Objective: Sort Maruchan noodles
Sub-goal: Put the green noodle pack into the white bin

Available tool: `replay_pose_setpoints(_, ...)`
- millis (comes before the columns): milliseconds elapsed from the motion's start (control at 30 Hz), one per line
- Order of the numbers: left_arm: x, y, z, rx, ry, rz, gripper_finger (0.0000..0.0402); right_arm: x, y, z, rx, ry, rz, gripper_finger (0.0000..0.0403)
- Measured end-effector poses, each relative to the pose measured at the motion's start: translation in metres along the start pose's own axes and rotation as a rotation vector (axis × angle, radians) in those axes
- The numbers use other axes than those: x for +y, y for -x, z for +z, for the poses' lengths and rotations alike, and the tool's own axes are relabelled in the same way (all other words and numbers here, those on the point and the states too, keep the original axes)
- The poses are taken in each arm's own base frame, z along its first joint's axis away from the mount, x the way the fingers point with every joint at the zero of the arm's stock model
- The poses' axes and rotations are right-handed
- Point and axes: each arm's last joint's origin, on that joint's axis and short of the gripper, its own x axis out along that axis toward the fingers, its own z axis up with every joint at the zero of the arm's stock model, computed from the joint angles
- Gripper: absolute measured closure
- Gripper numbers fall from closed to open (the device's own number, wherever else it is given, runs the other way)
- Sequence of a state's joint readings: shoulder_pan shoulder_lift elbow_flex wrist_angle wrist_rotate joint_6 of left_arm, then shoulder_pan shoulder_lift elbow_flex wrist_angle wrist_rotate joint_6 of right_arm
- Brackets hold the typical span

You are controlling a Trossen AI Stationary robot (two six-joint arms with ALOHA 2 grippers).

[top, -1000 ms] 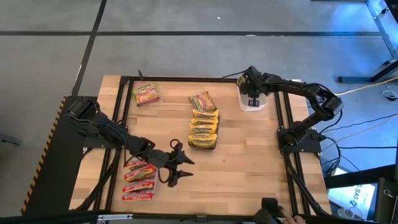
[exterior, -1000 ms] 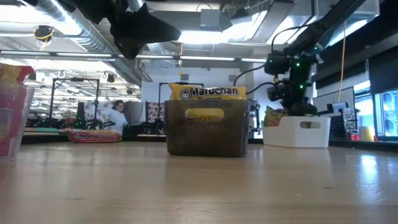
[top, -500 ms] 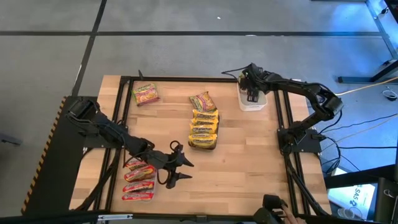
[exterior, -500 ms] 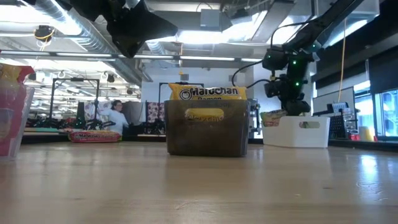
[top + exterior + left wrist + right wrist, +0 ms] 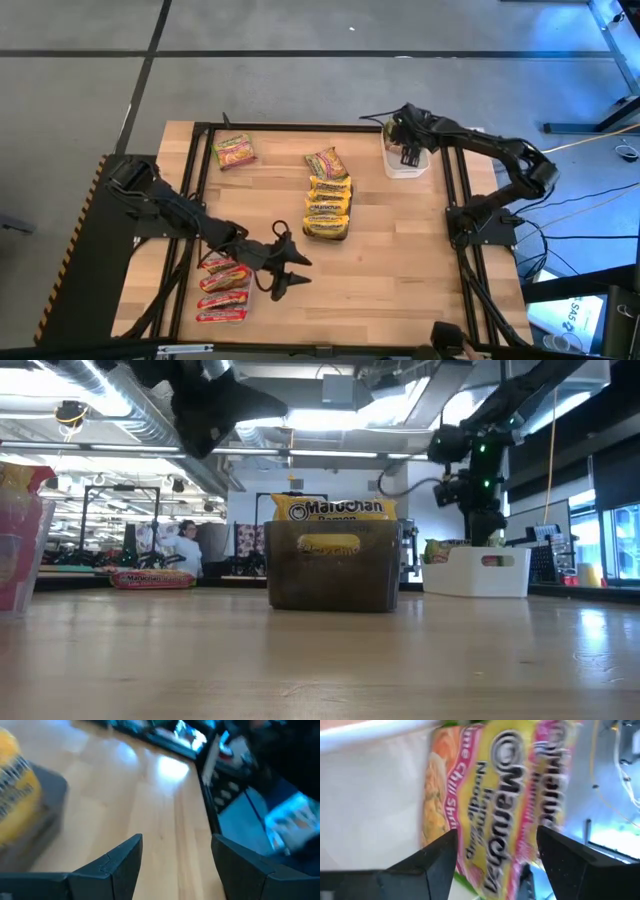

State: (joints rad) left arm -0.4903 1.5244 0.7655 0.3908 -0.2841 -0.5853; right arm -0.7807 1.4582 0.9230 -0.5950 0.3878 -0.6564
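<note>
My right gripper (image 5: 408, 154) is open and hovers over the white tray (image 5: 404, 166) at the table's far right. In the right wrist view its fingers stand on either side of a green-with-pink noodle packet (image 5: 495, 795) without touching it. That packet lies in the tray, leaning on its wall (image 5: 443, 549). My left gripper (image 5: 285, 270) is open and raised above the table near the red packets (image 5: 223, 292). Several yellow packets (image 5: 327, 205) sit stacked in the dark tray (image 5: 335, 575). One more green-with-pink packet lies flat on the table, and another is at the far end of the yellow stack.
The red packets lie in a clear tray (image 5: 20, 540) at the table's near left. A black frame rail (image 5: 300, 127) runs around the table top. Bare wood (image 5: 390, 260) lies between the dark tray and the right rail. A person (image 5: 185, 545) is in the room behind.
My right gripper has risen from just above the white tray and shifted slightly toward the table's right edge. The green-with-pink packet has stayed in the tray.
</note>
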Motion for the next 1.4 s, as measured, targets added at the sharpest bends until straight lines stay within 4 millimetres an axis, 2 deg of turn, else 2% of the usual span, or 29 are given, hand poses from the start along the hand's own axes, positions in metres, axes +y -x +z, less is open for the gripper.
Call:
replay_pose_setpoints(133,0.003,0.005,0.010,-0.037,0.001,0.073,0.0170,0.001,0.031,-0.002,-0.076,-0.042,-0.046,0.0155)
replay_pose_setpoints(200,0.006,0.007,0.021,-0.048,0.011,0.110,0.0170,0.004,0.045,-0.003,-0.119,-0.063,-0.057,0.0155)
replay_pose_setpoints(333,0.021,0.016,0.038,-0.010,0.026,0.267,0.0170,0.007,0.074,-0.008,-0.223,-0.140,-0.076,0.0155)
replay_pose_setpoints(467,0.040,0.032,0.057,0.053,0.081,0.467,0.0170,0.020,0.102,-0.011,-0.382,-0.236,0.050,0.0155)
replay_pose_setpoints(600,0.070,0.047,0.068,0.175,0.149,0.716,0.0170,0.038,0.126,-0.010,-0.529,-0.286,0.270,0.0155)
replay_pose_setpoints(767,0.117,0.068,0.075,0.310,0.247,0.986,0.0170,0.068,0.146,-0.003,-0.601,-0.226,0.445,0.0155)
replay_pose_setpoints(933,0.163,0.093,0.083,0.383,0.389,1.192,0.0170,0.096,0.161,0.000,-0.621,-0.148,0.434,0.0155)
replay_pose_setpoints(1133,0.220,0.123,0.090,0.427,0.490,1.341,0.0170,0.119,0.176,0.003,-0.679,-0.111,0.386,0.0155)
replay_pose_setpoints(1300,0.261,0.142,0.086,0.500,0.563,1.432,0.0170,0.135,0.183,0.004,-0.695,-0.090,0.368,0.0155)
replay_pose_setpoints(1400,0.281,0.144,0.081,0.545,0.580,1.461,0.0173,0.145,0.181,0.004,-0.736,-0.098,0.362,0.0155)
